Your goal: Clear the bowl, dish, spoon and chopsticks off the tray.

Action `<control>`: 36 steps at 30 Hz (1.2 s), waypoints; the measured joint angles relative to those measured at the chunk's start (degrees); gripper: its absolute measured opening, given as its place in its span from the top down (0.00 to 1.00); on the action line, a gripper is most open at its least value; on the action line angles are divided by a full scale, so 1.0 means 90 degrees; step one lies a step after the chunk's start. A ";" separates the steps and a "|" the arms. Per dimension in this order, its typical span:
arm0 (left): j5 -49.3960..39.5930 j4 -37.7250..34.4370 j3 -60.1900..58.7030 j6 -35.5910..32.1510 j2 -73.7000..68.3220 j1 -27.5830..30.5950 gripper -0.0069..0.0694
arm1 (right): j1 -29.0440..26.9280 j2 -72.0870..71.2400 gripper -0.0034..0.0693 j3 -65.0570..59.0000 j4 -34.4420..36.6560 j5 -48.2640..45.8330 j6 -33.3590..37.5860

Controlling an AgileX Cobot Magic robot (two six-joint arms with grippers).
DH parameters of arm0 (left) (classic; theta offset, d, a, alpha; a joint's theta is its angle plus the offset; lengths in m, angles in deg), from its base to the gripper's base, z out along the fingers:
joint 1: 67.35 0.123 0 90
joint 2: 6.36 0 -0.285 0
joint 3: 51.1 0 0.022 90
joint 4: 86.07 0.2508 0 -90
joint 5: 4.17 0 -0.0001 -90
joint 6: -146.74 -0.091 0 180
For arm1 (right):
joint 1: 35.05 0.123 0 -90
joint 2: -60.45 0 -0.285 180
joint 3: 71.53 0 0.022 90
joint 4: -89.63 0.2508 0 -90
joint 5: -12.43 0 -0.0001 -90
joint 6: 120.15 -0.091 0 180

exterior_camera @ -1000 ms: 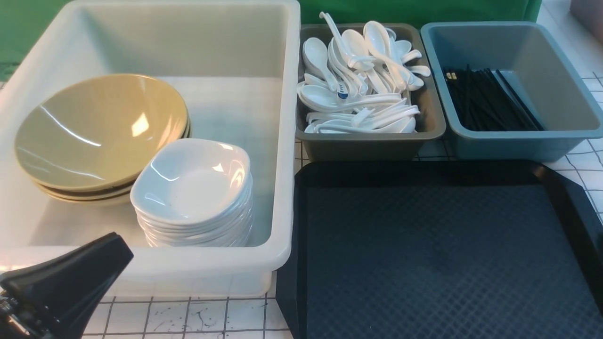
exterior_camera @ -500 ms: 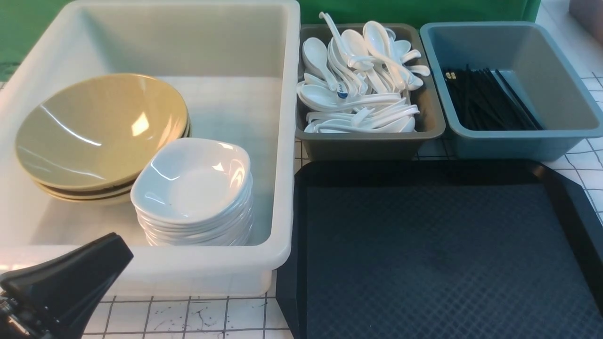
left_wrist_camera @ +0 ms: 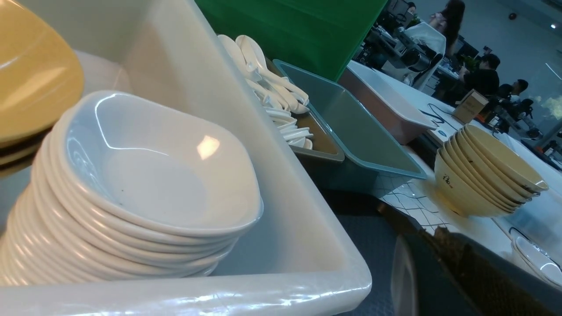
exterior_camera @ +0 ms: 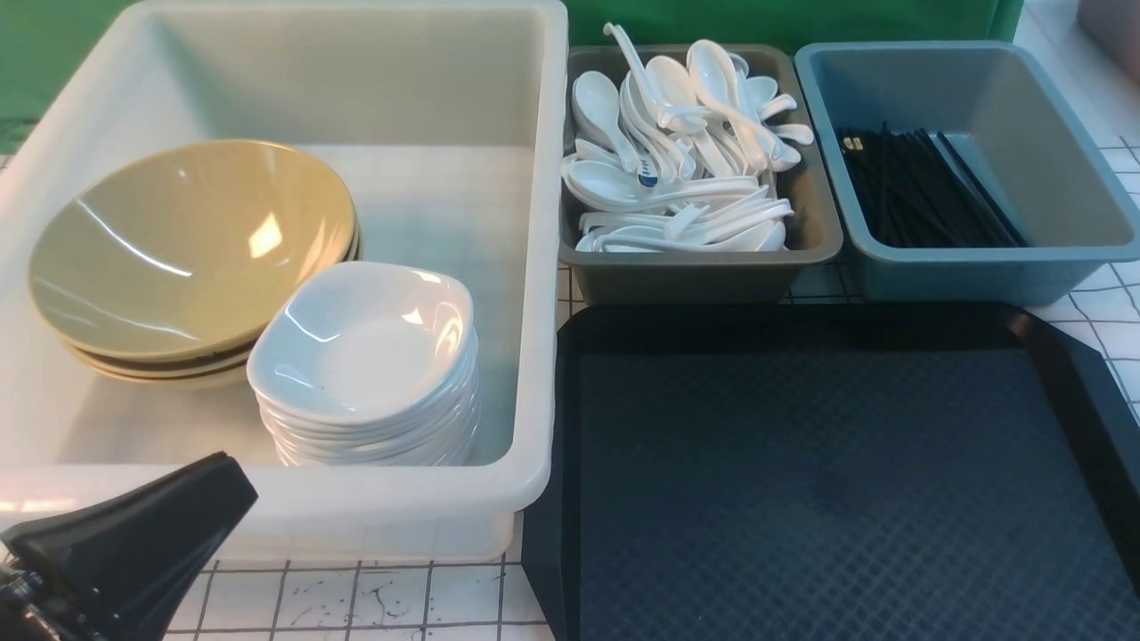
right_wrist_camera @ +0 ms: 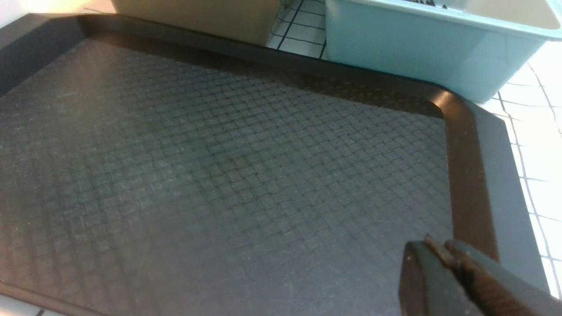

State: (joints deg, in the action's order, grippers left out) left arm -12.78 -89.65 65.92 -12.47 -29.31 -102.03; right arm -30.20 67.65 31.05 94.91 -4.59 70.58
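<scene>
Since the arms are what matters here, those first. The left end effector (exterior_camera: pixel 134 543) sits low at about 8 o'clock in the front view, a black wedge tilted up toward the near wall of the white tub (exterior_camera: pixel 534 267) and not touching it as far as I can see. Its own wrist camera only catches dark edges of it, but it's closed. The right end effector (right_wrist_camera: pixel 439 252) only shows in its wrist camera: fingertips pressed together, nothing between them, hanging well above the tray (exterior_camera: pixel 828 481) near one clipped corner.

The tray lies at about 5 o'clock on the white gridded tabletop (exterior_camera: pixel 356 601), with its diamond texture showing. The olive-yellow bowl (exterior_camera: pixel 187 240) tops a short stack inside the tub at 10 o'clock, leaning on a pile of white squarish dishes (exterior_camera: pixel 361 343) just beside it. White spoons (exterior_camera: pixel 677 160) are heaped in the grey bin (exterior_camera: pixel 704 271) at 12 o'clock. The black chopsticks (exterior_camera: pixel 926 187) lie in the blue-grey bin (exterior_camera: pixel 971 263) at 2 o'clock.

As for writing, one spoon has a small blue mark (exterior_camera: pixel 647 176), too tiny to read. The left wrist view also shows a separate stack of yellow bowls (left_wrist_camera: pixel 483 175) with a dark character on the side, not legible to me.
</scene>
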 joint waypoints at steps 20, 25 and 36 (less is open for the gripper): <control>0.0461 -0.0487 -0.0898 -0.0210 0.0976 0.2112 0.91 | 0.0000 0.0000 0.85 -0.0001 0.0000 0.0017 -0.0005; 0.0194 -0.0722 -0.1704 -0.0152 0.1707 0.3420 0.91 | 0.0000 0.0000 0.84 -0.0001 0.0000 0.0023 -0.0005; -0.1157 -0.0950 -0.1735 0.0120 0.1746 0.3639 0.91 | 0.0000 0.0000 0.82 -0.0006 0.0000 0.0023 -0.0005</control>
State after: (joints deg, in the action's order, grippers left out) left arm -23.19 -98.20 50.30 -11.39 -13.60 -69.28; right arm -30.20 67.65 31.00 94.91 -4.39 70.53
